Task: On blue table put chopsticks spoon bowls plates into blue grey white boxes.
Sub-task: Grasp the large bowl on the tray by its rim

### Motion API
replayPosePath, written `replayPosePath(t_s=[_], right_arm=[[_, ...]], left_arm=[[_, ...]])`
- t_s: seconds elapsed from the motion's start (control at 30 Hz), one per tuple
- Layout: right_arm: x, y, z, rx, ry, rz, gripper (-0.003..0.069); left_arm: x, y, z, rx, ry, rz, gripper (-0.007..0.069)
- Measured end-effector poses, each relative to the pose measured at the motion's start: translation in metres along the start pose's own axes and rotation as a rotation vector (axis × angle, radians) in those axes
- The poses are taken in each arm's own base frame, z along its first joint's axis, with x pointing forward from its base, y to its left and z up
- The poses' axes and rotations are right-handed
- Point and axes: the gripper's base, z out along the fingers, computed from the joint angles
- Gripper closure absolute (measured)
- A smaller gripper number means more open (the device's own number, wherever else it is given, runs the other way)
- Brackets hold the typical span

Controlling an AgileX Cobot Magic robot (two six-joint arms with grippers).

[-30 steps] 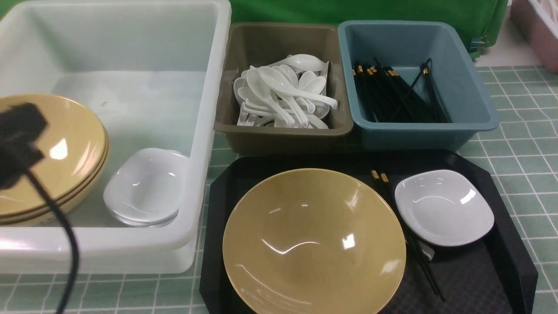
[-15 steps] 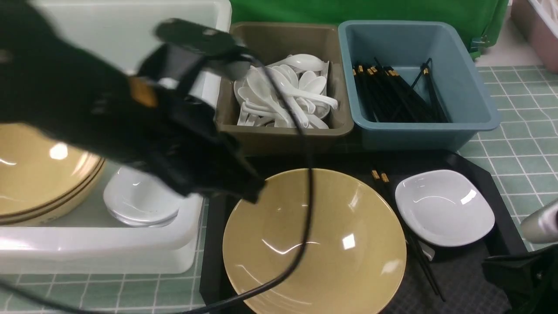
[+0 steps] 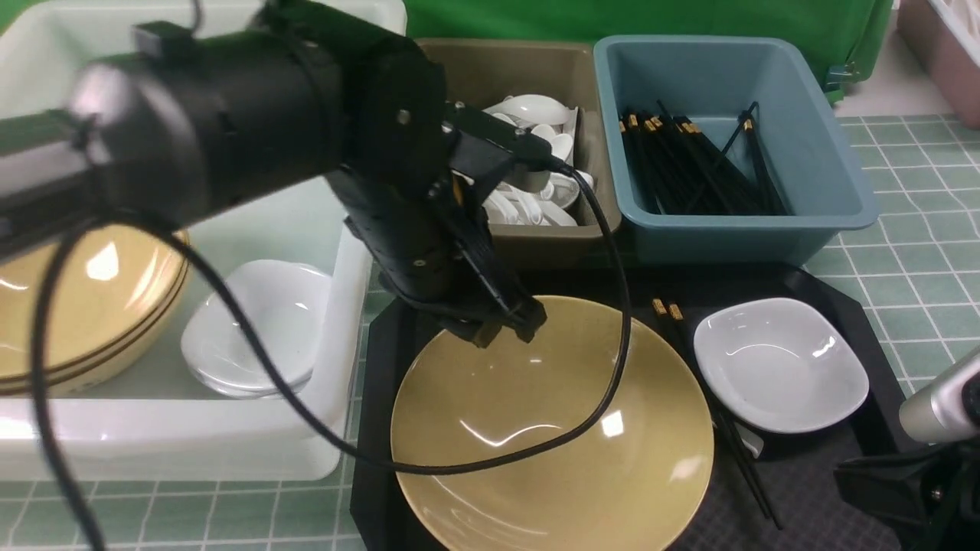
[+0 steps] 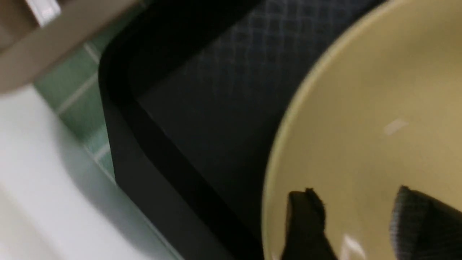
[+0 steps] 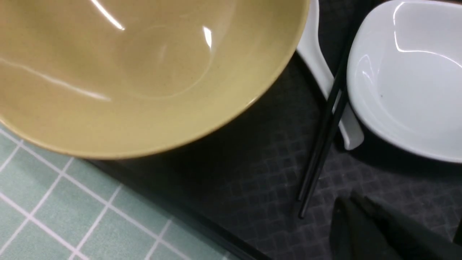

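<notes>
A tan bowl (image 3: 551, 428) sits on the black tray. My left gripper (image 3: 505, 327) hangs over its far left rim. In the left wrist view that gripper (image 4: 355, 196) stands open, both fingers above the bowl's inside (image 4: 364, 108), nothing between them. Black chopsticks (image 5: 325, 133) lie between the bowl and a white plate (image 3: 781, 363), across a white spoon (image 5: 321, 68). My right gripper (image 5: 348, 206) is shut and empty, low over the tray, near the chopsticks' tips.
The white tub (image 3: 360, 229) holds stacked tan bowls (image 3: 84, 306) and white plates (image 3: 260, 329). Behind the tray (image 3: 850, 306), the grey bin (image 3: 551, 233) holds spoons and the blue bin (image 3: 766, 229) holds chopsticks. The left arm's cable (image 3: 612, 367) loops over the bowl.
My left arm has swung from the far left, across the white tub, to the bowl's far rim, and its jaws have opened. My right arm has come in at the lower right.
</notes>
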Motion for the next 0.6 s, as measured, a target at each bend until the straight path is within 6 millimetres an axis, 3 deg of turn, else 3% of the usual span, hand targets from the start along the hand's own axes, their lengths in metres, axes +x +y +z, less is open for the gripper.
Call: replayPosePath(t_s=[0.13,0.4,0.6], right_arm=[[0.000,0.000,0.000,0.001,-0.002,0.000,0.0611],[0.000,0.000,0.000,0.001,-0.003,0.000,0.0607],[0.000,0.000,0.000,0.001,-0.003,-0.011,0.0604]], left_arm=[[-0.005,0.005,0.032,-0.058,0.019,0.047,0.0236],[-0.003,0.002,0.066,-0.039,0.082,0.038,0.0247],[-0.007,0.000,0.068,-0.020,0.067,0.030,0.0391]])
